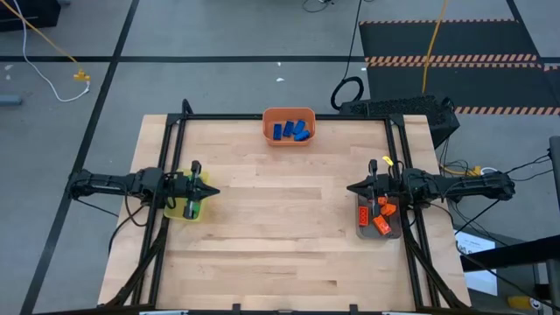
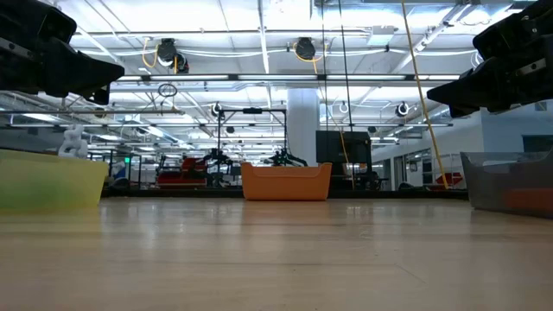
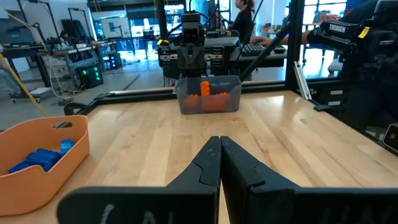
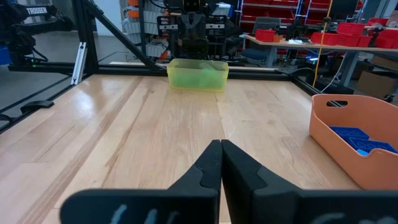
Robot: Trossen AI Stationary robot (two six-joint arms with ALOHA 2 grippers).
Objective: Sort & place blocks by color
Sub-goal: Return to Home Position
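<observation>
Wooden table [image 1: 280, 254] from above, with three bins. At the left side, left tool [image 1: 212, 190], fingers pressed together and gripping nothing, raised clear of the surface over the yellow bin [image 1: 172, 213], tip pointed toward the table's middle. At the right side, right tool [image 1: 350, 188], fingers likewise pressed together and empty, raised over the grey bin [image 1: 394, 234], tip facing the left tool and well apart from it. Inside the yellow bin, green blocks [image 1: 192, 208], partly hidden beneath the left arm. Inside the grey bin, orange blocks [image 1: 381, 224], several heaped together. Inside the orange bin [image 1: 268, 118], at the middle of the far edge, blue blocks [image 1: 291, 131].
</observation>
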